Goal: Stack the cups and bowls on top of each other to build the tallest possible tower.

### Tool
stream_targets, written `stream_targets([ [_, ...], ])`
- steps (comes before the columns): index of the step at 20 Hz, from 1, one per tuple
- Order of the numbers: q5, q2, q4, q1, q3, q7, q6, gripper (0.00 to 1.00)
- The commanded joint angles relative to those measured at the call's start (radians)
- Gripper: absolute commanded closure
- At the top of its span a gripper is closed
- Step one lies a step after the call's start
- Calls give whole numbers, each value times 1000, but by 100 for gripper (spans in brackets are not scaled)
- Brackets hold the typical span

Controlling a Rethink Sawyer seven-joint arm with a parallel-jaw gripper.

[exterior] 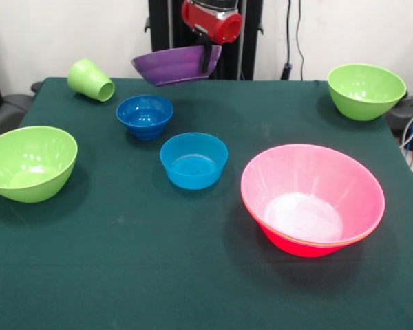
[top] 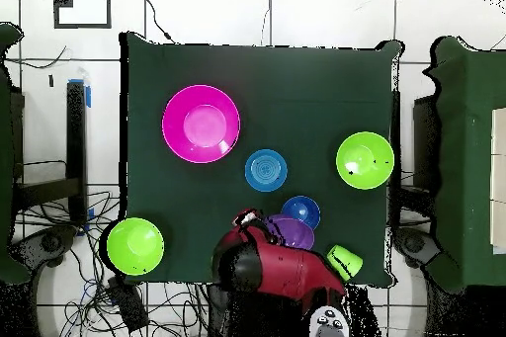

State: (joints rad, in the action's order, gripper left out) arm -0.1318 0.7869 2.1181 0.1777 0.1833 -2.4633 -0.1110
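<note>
Green tabletop: pink bowl pile nearest, two blue bowls mid, green bowls at the sides, light-green cup tipped far back. Pincer clamps purple bowl by its rim, lifted, tilted.

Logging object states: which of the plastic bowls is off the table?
The glossy purple plastic bowl, held tilted in the air by the gripper. The green, blue and pink bowls all rest on the green table.
</note>
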Motion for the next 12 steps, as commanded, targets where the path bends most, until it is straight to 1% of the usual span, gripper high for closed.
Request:
stream_targets([
  [1,116,-58,-140,-42,-49,-137,-110,100],
  [3,140,-78,-162,-51,-49,-143,-106,100],
  [6,181,-126,-207,-84,-30,-160,-87,100],
  [10,216,-163,-236,-92,-25,-150,-65,100],
  [12,230,-174,-254,-94,-23,-140,-76,100],
])
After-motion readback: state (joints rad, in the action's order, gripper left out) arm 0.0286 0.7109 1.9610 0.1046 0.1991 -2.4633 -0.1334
